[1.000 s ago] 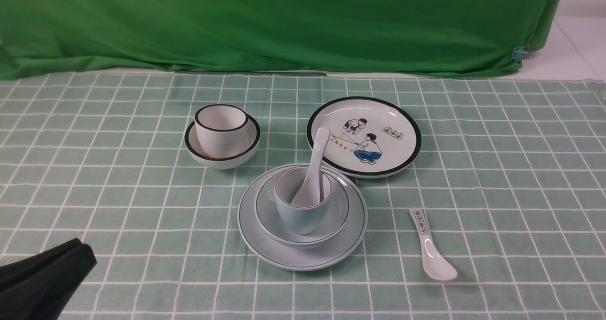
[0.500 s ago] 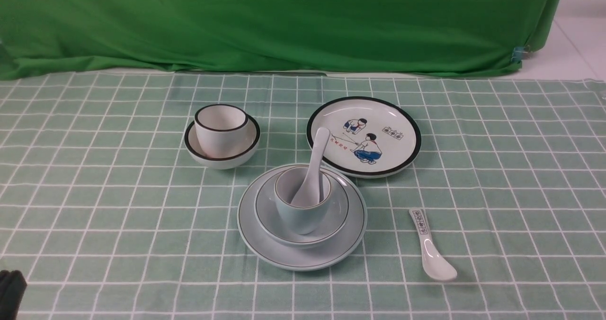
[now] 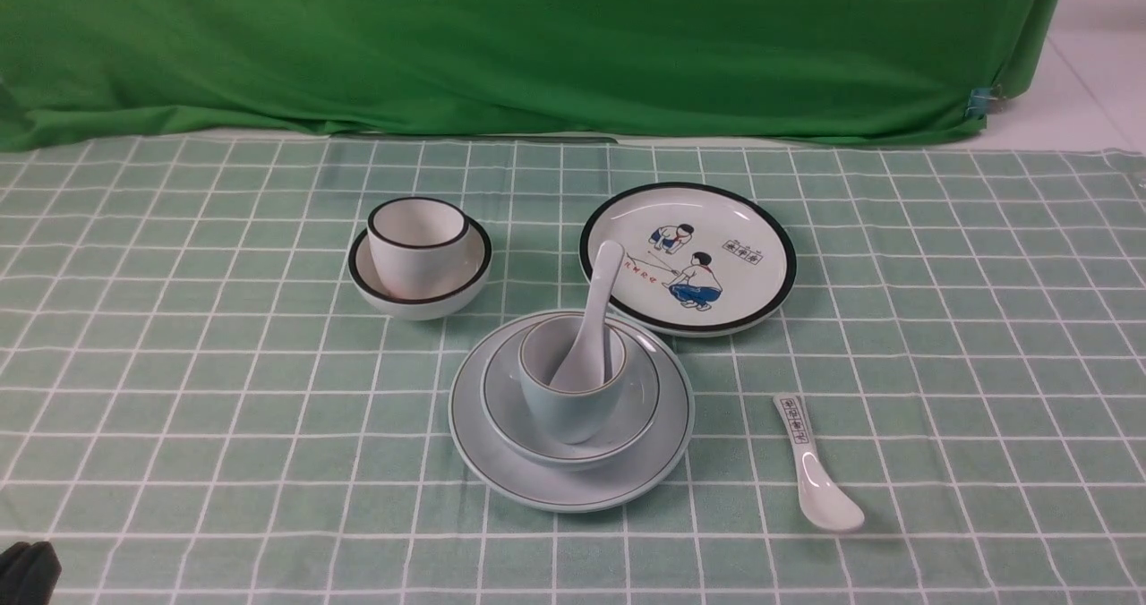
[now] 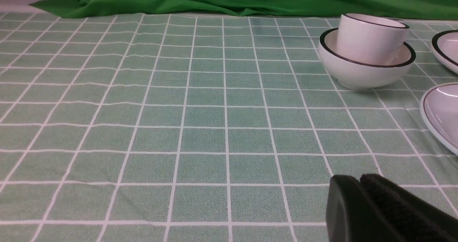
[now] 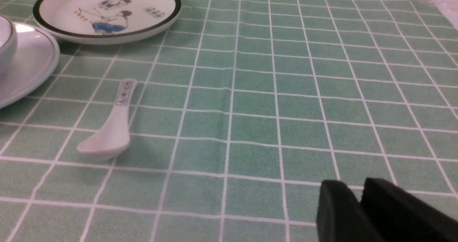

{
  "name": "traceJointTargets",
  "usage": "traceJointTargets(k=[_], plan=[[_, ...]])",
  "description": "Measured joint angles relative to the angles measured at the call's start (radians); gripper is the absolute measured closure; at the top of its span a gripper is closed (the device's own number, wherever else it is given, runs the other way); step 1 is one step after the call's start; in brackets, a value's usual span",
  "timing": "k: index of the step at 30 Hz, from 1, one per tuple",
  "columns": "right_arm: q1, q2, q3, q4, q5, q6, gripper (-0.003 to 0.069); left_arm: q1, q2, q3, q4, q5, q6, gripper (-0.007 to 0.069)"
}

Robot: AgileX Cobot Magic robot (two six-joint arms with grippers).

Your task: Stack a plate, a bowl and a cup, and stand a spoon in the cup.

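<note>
In the front view the pale plate [image 3: 573,490] lies mid-table with the pale bowl [image 3: 632,413] on it. The cup [image 3: 562,408] stands in the bowl. The plain white spoon [image 3: 598,305] leans in the cup with its handle up and away from me. Only a black tip of my left gripper [image 3: 27,571] shows, at the near left corner, far from the stack. In the left wrist view the left gripper [image 4: 359,179] is shut and empty, and the plate's edge [image 4: 438,115] shows. My right gripper [image 5: 359,189] hovers over bare cloth, its tips slightly apart and holding nothing.
A black-rimmed bowl [image 3: 419,296] holding a black-rimmed cup [image 3: 417,238] stands behind and left of the stack. A cartoon plate [image 3: 761,274] lies behind and right of it. A spoon with a printed handle [image 3: 816,475] lies right of the stack. Green cloth hangs at the back.
My left gripper has pulled back toward the near left corner of the front view and now barely shows. The stack and the other dishes have not moved.
</note>
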Motion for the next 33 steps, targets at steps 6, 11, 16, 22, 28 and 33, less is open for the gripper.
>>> traceJointTargets(k=[6, 11, 16, 22, 28, 33], plan=[[0.000, 0.000, 0.000, 0.000, 0.000, 0.000, 0.0496, 0.000, 0.000, 0.000, 0.000, 0.002, 0.000, 0.0607], [0.000, 0.000, 0.000, 0.000, 0.000, 0.000, 0.0476, 0.000, 0.000, 0.000, 0.000, 0.002, 0.000, 0.0607], [0.000, 0.000, 0.000, 0.000, 0.000, 0.000, 0.0462, 0.000, 0.000, 0.000, 0.000, 0.002, 0.000, 0.0607], [0.000, 0.000, 0.000, 0.000, 0.000, 0.000, 0.0454, 0.000, 0.000, 0.000, 0.000, 0.002, 0.000, 0.0607], [0.000, 0.000, 0.000, 0.000, 0.000, 0.000, 0.0445, 0.000, 0.000, 0.000, 0.000, 0.002, 0.000, 0.0607], [0.000, 0.000, 0.000, 0.000, 0.000, 0.000, 0.0445, 0.000, 0.000, 0.000, 0.000, 0.002, 0.000, 0.0607]])
